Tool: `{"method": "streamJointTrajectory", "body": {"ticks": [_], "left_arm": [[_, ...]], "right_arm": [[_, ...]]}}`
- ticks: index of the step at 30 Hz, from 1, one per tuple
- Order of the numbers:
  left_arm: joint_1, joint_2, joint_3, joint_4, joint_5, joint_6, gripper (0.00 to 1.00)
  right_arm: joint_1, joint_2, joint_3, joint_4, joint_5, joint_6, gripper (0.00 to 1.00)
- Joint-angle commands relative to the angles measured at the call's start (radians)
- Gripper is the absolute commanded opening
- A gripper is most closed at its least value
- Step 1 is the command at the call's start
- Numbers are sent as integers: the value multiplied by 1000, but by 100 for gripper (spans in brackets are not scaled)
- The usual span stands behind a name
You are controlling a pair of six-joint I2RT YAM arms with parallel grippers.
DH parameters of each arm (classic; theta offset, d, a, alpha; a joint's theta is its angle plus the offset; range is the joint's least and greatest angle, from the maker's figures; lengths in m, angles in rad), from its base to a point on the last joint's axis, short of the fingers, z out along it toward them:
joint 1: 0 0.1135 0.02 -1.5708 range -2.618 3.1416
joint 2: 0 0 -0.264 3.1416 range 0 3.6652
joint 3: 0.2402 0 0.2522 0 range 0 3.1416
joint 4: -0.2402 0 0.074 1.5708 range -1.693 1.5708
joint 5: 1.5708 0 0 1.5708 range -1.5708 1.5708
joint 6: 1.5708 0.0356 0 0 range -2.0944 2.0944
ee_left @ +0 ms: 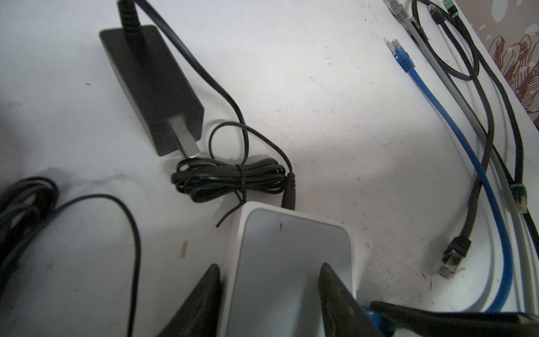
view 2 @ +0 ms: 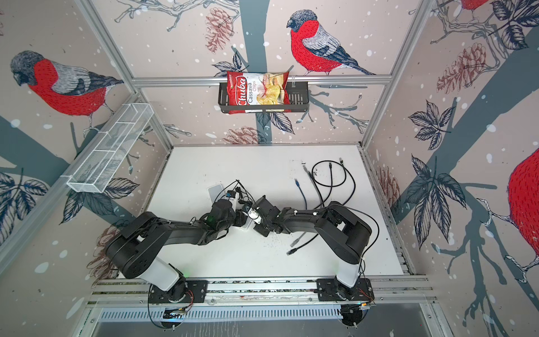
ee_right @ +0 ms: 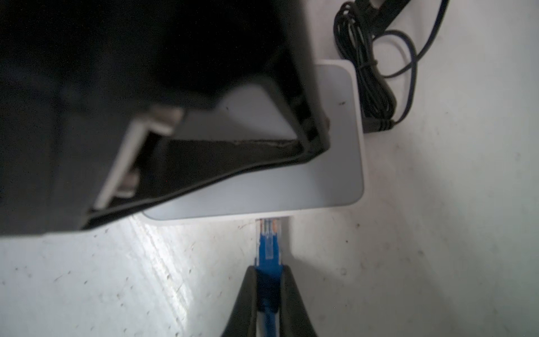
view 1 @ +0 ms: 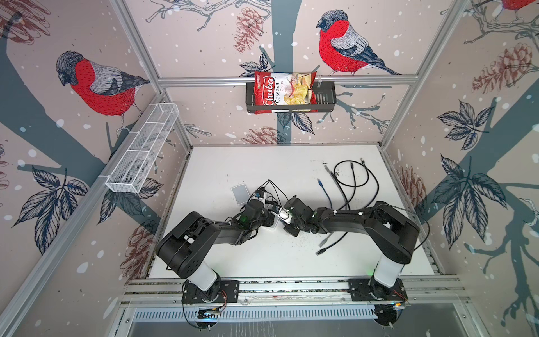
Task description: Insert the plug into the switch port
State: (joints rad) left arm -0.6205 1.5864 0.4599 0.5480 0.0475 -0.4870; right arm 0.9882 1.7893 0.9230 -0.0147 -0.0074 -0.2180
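Note:
The switch is a white box with a grey top, lying flat on the table; in a top view only a white corner of the switch shows between the two wrists. My left gripper stands half open over it, one finger beside its edge and the other resting on its top. The plug is blue with a clear tip. My right gripper is shut on the plug's blue boot. The plug's tip meets the side edge of the switch; the port itself is hidden under that edge.
A black power adapter and its bundled cord lie just beyond the switch. A second white-grey box sits to the left. Loose blue and black cables lie on the right. A chip bag hangs in a wall basket.

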Motion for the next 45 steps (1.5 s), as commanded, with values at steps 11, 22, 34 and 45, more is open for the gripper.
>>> {"method": "streamJointTrajectory", "body": {"ticks": [11,22,34,45], "left_arm": [[-9,0,-15,-17,126,-13,52],[-10,20,-33,33,164,-34,51],[-22,37,-41,81,212,-45,50],[-34,61,-37,104,240,-40,49]], "right_arm": [[9,3,51,115,-62,23,3],[13,19,60,205,-52,28,3],[30,29,61,364,-66,11,3],[33,67,138,372,-109,-29,3]]}}
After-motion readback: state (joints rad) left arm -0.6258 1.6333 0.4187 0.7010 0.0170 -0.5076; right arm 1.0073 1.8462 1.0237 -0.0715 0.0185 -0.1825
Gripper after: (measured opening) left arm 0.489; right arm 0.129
